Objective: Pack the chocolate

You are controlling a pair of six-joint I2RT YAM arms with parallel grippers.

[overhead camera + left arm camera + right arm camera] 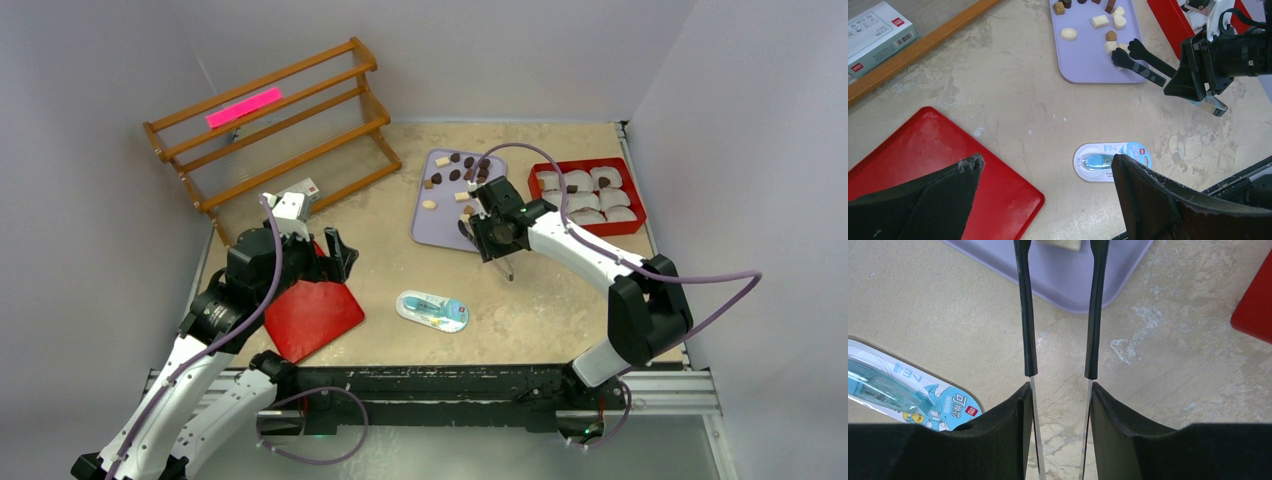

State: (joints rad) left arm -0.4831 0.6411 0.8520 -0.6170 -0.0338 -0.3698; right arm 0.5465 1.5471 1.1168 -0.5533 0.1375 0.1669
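Right gripper [1060, 390] clamped on tongs [1024, 315]; left gripper [1046, 161] spread wide, empty.
Table [560, 300]: wooden rack [280, 120] with pink label [243, 107], far-left corner; red tray [315, 315] under the left gripper, left edge; lilac tray [440, 225], centre-far, carrying the chocolate [455, 173], dark and cream pieces; red box [575, 165] of paper cups [578, 181], far-right corner. Tong tips stand apart at a cream piece on the lilac tray's near edge. Oval packet [432, 310] by the near edge: blue characters and red logo, not legible.
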